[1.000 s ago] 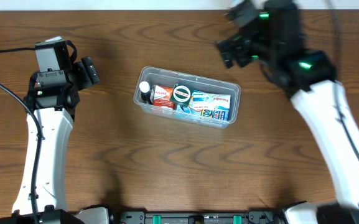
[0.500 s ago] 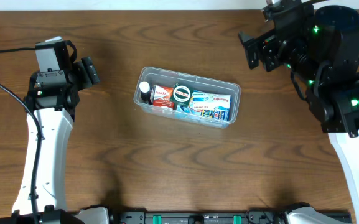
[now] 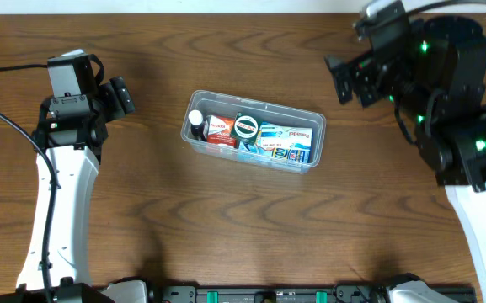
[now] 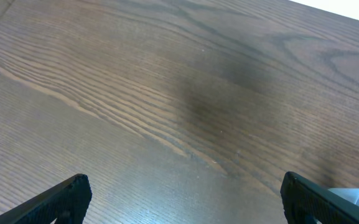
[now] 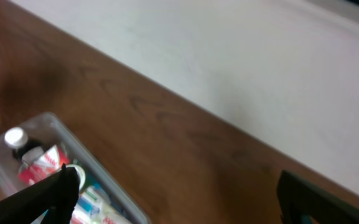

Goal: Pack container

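Inventory: clear container [image 3: 259,104], 1; white-capped bottle [image 3: 195,119], 1; red box [image 3: 218,130], 1; green round-topped pack [image 3: 245,127], 1; blue boxes [image 3: 286,141], count unclear; grippers, 2: left gripper [image 3: 118,95], right gripper [image 3: 352,80].

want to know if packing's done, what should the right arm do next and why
Probably just park the right arm: the container is already full of boxes and a bottle, no loose item shows on the table, and the left fingers and right fingers are open, holding nothing, off to either side of it.
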Tool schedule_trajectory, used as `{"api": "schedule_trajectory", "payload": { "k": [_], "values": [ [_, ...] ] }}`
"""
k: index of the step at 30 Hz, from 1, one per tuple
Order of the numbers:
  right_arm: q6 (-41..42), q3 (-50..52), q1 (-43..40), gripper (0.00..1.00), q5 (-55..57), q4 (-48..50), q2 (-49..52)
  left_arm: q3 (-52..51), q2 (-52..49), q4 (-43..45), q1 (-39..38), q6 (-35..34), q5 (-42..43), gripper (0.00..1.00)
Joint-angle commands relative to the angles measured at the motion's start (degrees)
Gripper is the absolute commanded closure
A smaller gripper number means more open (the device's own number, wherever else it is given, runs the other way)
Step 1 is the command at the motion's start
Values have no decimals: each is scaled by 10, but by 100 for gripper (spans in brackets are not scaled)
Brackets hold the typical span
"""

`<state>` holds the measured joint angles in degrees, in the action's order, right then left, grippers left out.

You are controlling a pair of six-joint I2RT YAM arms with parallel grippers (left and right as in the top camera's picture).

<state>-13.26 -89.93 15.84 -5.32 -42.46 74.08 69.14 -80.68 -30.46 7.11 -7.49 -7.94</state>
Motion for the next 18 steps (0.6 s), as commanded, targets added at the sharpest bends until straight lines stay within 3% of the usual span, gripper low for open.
{"api": "schedule_trajectory", "payload": {
  "k": [1,18],
  "values": [
    [-5,68,2,1,-5,5,-73,9,-6,-1,2,3,-7,2],
    [-5,705,4,1,-8,411,-499,9,-6,-1,2,3,-7,2]
  ]
}}
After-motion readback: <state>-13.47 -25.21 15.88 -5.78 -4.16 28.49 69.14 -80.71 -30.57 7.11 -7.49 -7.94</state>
